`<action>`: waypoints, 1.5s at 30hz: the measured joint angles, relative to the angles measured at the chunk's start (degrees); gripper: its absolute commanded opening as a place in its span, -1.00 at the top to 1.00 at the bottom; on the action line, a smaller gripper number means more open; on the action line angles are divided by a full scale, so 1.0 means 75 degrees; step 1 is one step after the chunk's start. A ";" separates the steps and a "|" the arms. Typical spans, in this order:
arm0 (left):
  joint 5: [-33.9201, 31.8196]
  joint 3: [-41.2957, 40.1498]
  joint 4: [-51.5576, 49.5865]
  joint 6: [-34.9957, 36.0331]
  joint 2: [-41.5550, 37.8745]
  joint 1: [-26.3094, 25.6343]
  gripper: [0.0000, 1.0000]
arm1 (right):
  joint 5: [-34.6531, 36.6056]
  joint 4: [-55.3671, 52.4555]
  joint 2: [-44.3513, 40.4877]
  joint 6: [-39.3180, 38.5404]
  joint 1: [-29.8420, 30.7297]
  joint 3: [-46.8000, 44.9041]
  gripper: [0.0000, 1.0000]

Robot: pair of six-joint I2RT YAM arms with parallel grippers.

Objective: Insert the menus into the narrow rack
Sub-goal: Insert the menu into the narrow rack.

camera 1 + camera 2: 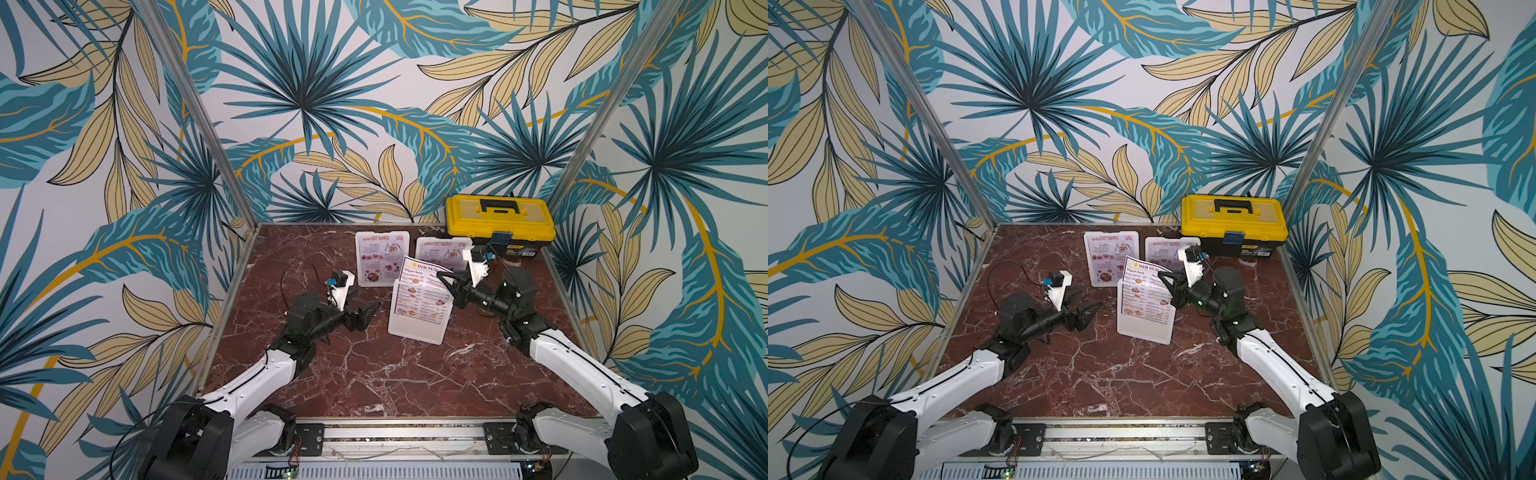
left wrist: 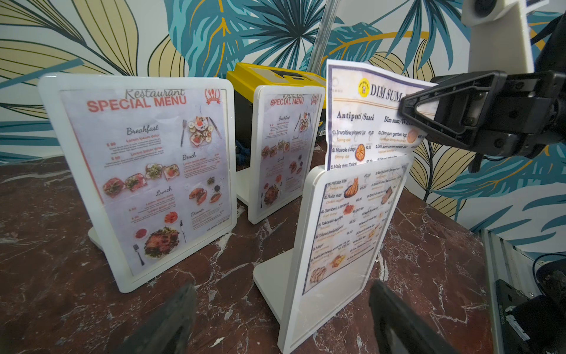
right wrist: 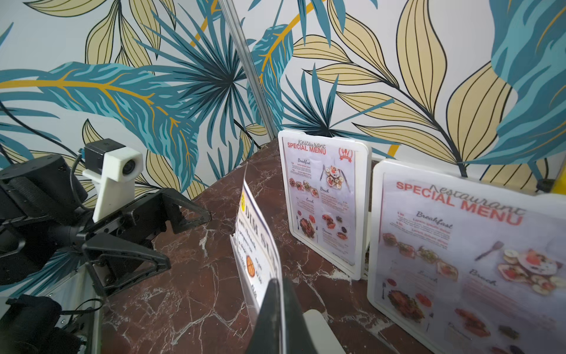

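Note:
The white DIM SUM menu stands partly down in the front white rack, its top half sticking out and bent. My right gripper is shut on that sheet's upper right edge. My left gripper is open just left of this rack, not touching it, with nothing between its fingers. Two red-titled SPECIAL MENU sheets sit fully inside two more white racks behind.
A yellow and black toolbox stands at the back right corner, just behind the right-hand back rack. Metal frame rails border the marble tabletop at the sides.

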 measured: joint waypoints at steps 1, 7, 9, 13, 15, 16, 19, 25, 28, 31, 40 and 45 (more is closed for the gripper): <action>0.0003 0.0000 0.0000 0.0000 0.0000 0.0003 -0.77 | -0.0017 -0.0009 0.0000 -0.0020 0.0000 0.0000 0.95; 0.0003 -0.0023 -0.0003 0.0000 -0.0003 0.0003 -0.77 | -0.0184 0.0029 0.0009 -0.0073 0.0000 -0.0073 0.98; 0.0015 -0.0023 0.0000 0.0000 -0.0003 0.0003 -0.76 | -0.0236 0.0119 0.0041 -0.0079 0.0000 -0.0166 0.98; 0.0023 -0.0023 0.0000 -0.0003 -0.0003 0.0003 -0.76 | -0.0265 0.0256 0.0087 -0.0079 0.0000 -0.0408 0.88; 0.0035 -0.0023 0.0000 -0.0003 -0.0003 0.0003 -0.77 | -0.0280 0.0268 0.0079 -0.0076 0.0000 -0.0493 0.71; 0.0041 -0.0023 0.0000 -0.0003 -0.0003 0.0006 -0.76 | -0.0286 0.0256 0.0058 -0.0082 0.0000 -0.0513 0.61; 0.0041 -0.0023 0.0000 0.0000 -0.0003 0.0003 -0.77 | -0.0198 0.0152 -0.0131 -0.0093 0.0003 -0.0516 0.24; 0.0044 -0.0023 0.0000 0.0000 -0.0003 0.0006 -0.76 | 0.0318 -0.0152 -0.0662 -0.0137 0.0000 -0.0425 0.15; 0.0044 -0.0023 0.0000 0.0000 -0.0003 0.0006 -0.77 | 0.0399 -0.0315 -0.0740 -0.0239 0.0000 -0.0274 0.40; 0.0061 -0.0023 0.0000 0.0000 -0.0003 0.0006 -0.78 | 0.0399 -0.0455 -0.0740 -0.0376 0.0000 -0.0149 0.47; 0.0778 0.1393 -0.0055 -0.0029 0.1011 0.0012 -0.72 | 0.0388 -0.0746 -0.0624 -0.0542 0.0000 -0.0111 0.43; 0.1600 0.2847 0.0023 -0.0090 0.2308 0.0017 -0.61 | 0.0527 -0.0749 -0.0624 -0.0679 0.0000 -0.0111 0.82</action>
